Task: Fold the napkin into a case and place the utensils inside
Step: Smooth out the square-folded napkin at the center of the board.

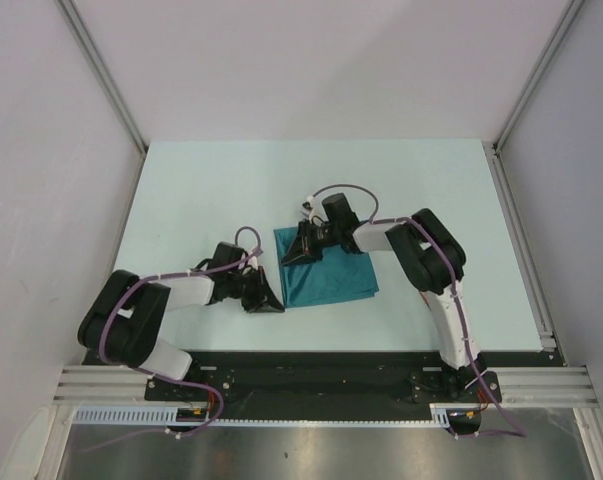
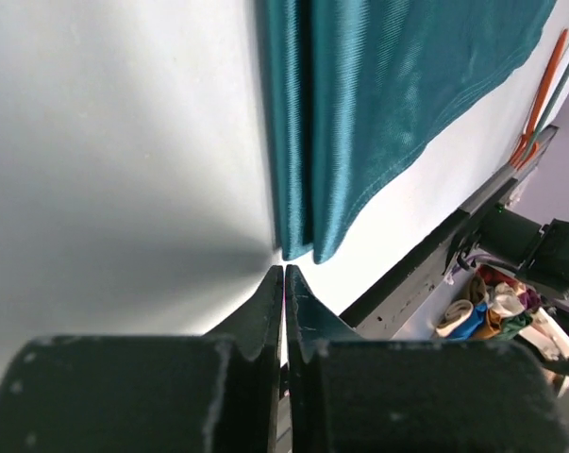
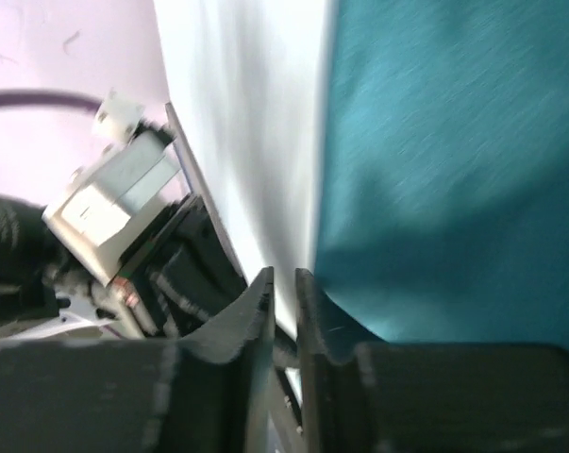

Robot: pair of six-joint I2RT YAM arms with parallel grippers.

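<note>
My left gripper (image 2: 284, 272) has its jaws pressed together and empty, the tips just short of the near left corner of the teal cloth napkin (image 1: 331, 275), which lies folded in flat layers on the pale table (image 1: 201, 190). My right gripper (image 3: 284, 276) sits over the middle of the napkin's left edge with a narrow slit between its jaws, gripping nothing. The thin orange-red plastic utensil (image 2: 542, 94) lies on the table past the napkin's opposite edge, outside the folds.
</note>
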